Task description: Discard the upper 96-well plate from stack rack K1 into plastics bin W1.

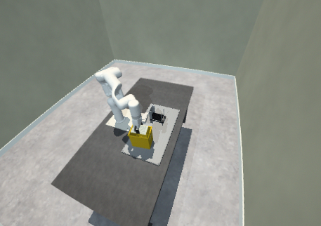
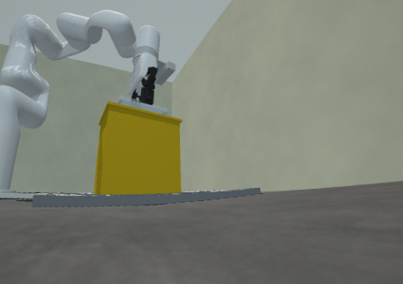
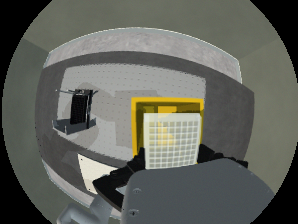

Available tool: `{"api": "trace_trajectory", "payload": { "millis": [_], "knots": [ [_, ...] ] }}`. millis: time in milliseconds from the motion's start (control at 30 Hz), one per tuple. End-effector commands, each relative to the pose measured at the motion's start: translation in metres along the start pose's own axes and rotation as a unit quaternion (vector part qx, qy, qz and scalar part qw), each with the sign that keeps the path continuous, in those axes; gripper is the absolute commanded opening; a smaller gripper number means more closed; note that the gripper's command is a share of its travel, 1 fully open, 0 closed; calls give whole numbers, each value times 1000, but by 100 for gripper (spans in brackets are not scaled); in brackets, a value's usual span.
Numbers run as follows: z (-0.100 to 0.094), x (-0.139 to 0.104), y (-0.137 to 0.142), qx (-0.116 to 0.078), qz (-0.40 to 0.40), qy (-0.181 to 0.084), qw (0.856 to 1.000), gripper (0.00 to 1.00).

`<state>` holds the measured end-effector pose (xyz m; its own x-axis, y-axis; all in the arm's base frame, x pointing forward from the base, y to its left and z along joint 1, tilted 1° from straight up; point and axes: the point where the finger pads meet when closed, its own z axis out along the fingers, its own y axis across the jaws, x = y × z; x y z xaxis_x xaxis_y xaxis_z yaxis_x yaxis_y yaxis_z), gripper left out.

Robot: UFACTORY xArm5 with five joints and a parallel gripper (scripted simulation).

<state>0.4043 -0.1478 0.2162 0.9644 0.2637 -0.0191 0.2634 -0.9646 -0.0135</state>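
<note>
My gripper [image 2: 147, 94] is shut on a white 96-well plate [image 3: 172, 140] and holds it right over the open top of the yellow plastics bin W1 [image 2: 138, 150]. From the exterior view the plate [image 2: 144, 106] sits level with the bin's rim, slightly tilted. The bin stands upright on the light mat; it also shows from above [image 1: 140, 137] and in the wrist view [image 3: 166, 112]. The black stack rack K1 [image 1: 157, 116] stands behind the bin, and shows at the left of the wrist view [image 3: 81, 106]. Its lower plate is too small to make out.
The bin and rack stand on a light grey mat on a dark table [image 1: 127, 147]. The arm's base [image 1: 121, 121] is at the table's left edge beside the bin.
</note>
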Motion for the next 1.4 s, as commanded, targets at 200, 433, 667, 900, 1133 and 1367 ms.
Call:
{"api": "trace_trajectory", "payload": {
  "millis": [200,433,667,900,1133,1367],
  "knots": [
    [0,1,1,-1,0,2,1000,0],
    [1,1,1,-1,0,2,1000,0],
    [2,1,1,-1,0,2,1000,0],
    [3,1,1,-1,0,2,1000,0],
    [4,1,1,-1,0,2,1000,0],
    [5,1,1,-1,0,2,1000,0]
  ]
}}
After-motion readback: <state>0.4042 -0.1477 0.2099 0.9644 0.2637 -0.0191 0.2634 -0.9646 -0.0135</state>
